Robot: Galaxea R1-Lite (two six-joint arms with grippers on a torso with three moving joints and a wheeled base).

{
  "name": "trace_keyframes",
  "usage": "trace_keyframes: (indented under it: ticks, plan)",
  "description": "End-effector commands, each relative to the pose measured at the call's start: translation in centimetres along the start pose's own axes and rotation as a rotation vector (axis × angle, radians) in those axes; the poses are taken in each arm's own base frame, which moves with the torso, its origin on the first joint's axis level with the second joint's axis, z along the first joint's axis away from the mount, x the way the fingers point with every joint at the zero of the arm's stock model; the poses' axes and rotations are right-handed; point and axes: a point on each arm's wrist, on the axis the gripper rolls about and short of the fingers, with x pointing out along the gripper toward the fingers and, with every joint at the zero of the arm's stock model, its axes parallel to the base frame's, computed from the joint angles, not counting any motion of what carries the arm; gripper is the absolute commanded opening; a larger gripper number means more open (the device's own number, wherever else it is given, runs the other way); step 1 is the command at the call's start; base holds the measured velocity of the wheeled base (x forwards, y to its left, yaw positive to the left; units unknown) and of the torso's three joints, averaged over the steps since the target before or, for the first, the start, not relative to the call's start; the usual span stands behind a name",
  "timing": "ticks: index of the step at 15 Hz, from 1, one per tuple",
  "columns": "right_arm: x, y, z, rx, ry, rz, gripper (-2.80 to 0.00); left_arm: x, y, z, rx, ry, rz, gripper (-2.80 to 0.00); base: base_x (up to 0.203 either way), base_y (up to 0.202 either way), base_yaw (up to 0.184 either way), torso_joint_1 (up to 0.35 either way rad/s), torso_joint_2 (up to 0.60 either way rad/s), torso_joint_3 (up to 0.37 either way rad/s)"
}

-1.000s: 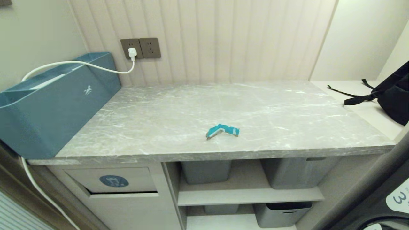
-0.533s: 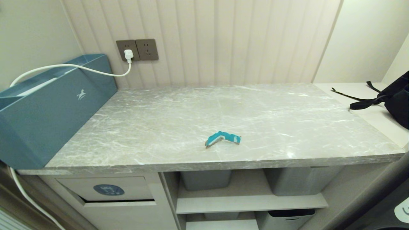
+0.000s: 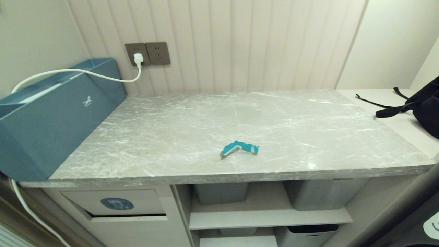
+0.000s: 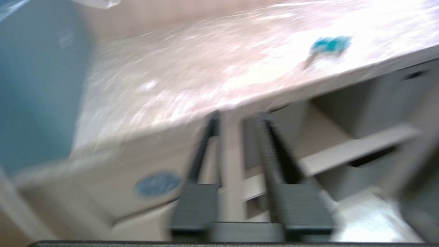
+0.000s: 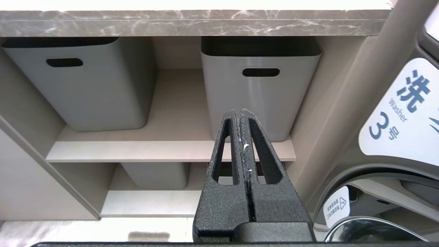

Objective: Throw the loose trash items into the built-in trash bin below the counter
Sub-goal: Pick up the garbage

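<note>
Nothing's binned yet: the teal wrapper scraps (image 3: 239, 148) lie on the counter (image 3: 308, 133), well apart from the bin flap (image 3: 116, 203). The left pincer (image 4: 236, 123), fingers parted and empty, hangs below the counter edge; the right pincer (image 5: 240, 115) is shut, facing the shelves.

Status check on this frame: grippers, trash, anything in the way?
Left gripper open, empty, below counter edge. Right gripper shut, parked by shelves. Teal wrapper still on counter, untouched. Path clear.

Left gripper (image 4: 236, 118) parted, empty; teal scrap (image 4: 328, 45) on counter (image 4: 192, 82).
</note>
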Motion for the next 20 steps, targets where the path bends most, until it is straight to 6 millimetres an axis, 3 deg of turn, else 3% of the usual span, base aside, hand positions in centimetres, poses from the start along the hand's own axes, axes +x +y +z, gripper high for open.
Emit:
trace_keyframes:
  ticks: [1,4,7,10,15,20]
  plan:
    - [0.0,0.0,0.0,0.0,-0.002,0.001,-2.8,7.7,2.4,2.9,-0.067,0.176,-0.122,0.0,0.0,0.0,0.0,0.0,0.0,0.0]
    - [0.0,0.0,0.0,0.0,-0.002,0.001,-2.8,16.3,2.9,4.1,-0.092,0.229,-0.332,0.0,0.0,0.0,0.0,0.0,0.0,0.0]
    - [0.0,0.0,0.0,0.0,-0.002,0.001,-2.8,24.5,-1.2,3.0,-0.083,0.275,-0.529,0.0,0.0,0.0,0.0,0.0,0.0,0.0]
    - [0.0,0.0,0.0,0.0,-0.001,0.001,-2.8,30.8,-5.8,-0.2,0.002,0.294,-0.632,0.0,0.0,0.0,0.0,0.0,0.0,0.0]
    - [0.0,0.0,0.0,0.0,0.0,0.001,-2.8,36.9,-10.5,-3.0,0.159,0.257,-0.673,0.0,0.0,0.0,0.0,0.0,0.0,0.0]
    - [0.0,0.0,0.0,0.0,-0.002,0.001,-2.8,38.6,-12.4,-4.1,0.193,0.28,-0.633,0.0,0.0,0.0,0.0,0.0,0.0,0.0]
